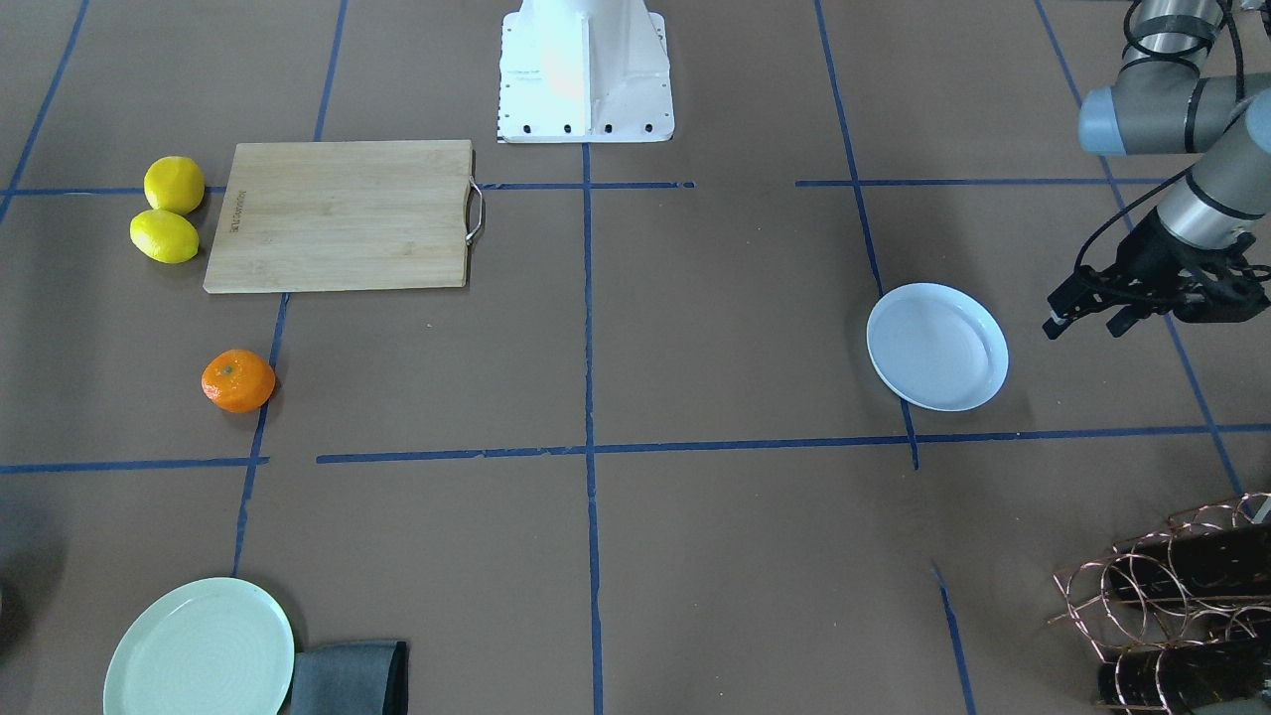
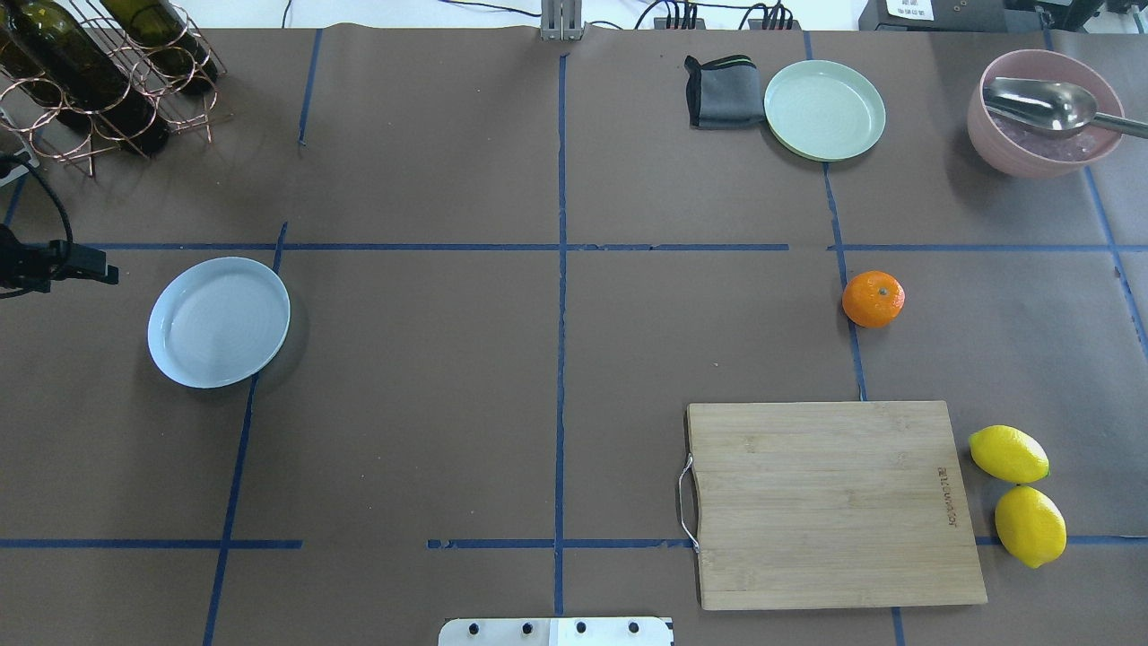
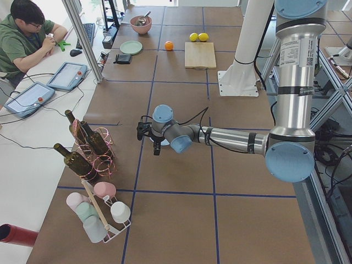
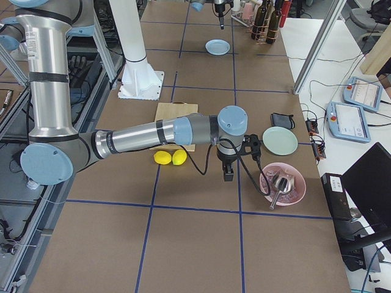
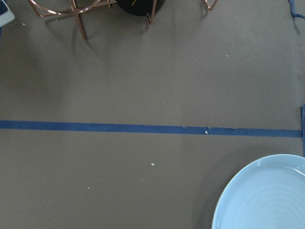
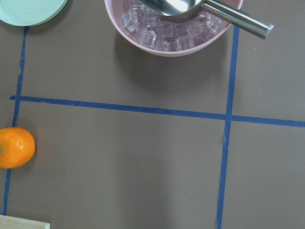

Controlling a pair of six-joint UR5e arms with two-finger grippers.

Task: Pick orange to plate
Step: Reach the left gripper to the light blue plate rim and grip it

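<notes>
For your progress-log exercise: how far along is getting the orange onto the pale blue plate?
Done: nothing; the orange sits on the table, far from the empty plate. In hand: nothing; the left hand hangs open beside the plate, the right hand hovers near the orange, also open. Left: grasping, carrying and placing the orange.

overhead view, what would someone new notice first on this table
The bright orange stands out, alone on the right half of the brown table, just beyond the wooden cutting board. Two yellow lemons lie by the board's right edge. Far off on the left sits the pale blue plate, empty.
</notes>
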